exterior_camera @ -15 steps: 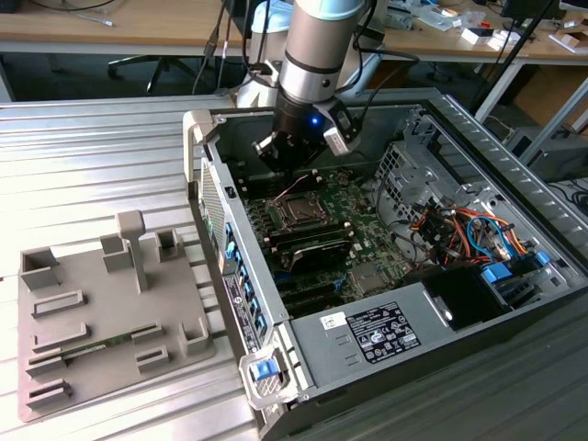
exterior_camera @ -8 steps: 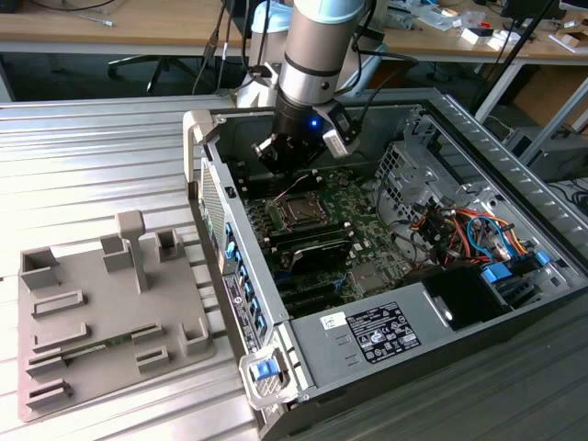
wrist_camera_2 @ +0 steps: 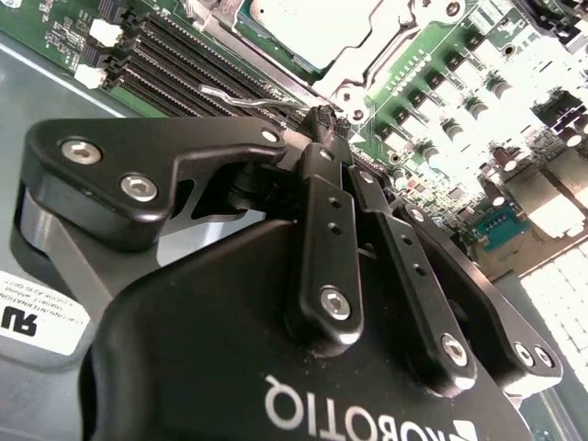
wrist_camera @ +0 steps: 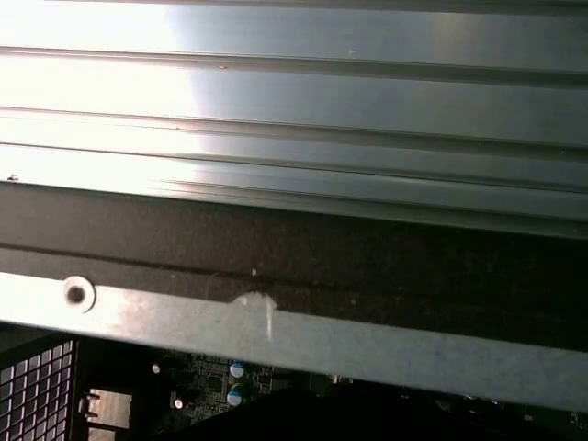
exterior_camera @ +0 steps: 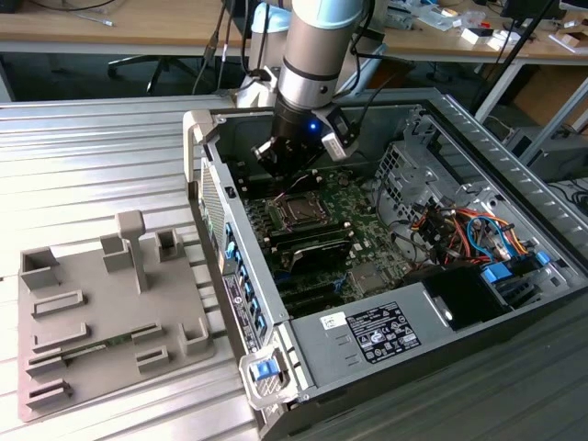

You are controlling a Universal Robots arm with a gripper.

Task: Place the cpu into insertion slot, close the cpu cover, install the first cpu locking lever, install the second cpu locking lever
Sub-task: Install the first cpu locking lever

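one black two-fingered gripper [wrist_camera_2: 323,119] at one thin bent wire locking lever [wrist_camera_2: 241,95]

its fingers [wrist_camera_2: 323,211] are pressed together, tips at the lever's end (pinched or merely touched, i cannot tell). just beyond, one silvery square cpu [wrist_camera_2: 308,23] lies framed by one shiny metal cpu cover [wrist_camera_2: 363,72].

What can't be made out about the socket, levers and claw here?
- Exterior view: the socket is too small to tell whether anything is latched; the claw blurs into the dark parts behind it.
- Second wrist view: the cpu and cover are cut off by the picture's edge; the claw's shut tips hide whether they pinch the lever.
- First wrist view: the case rim blocks most of the board.
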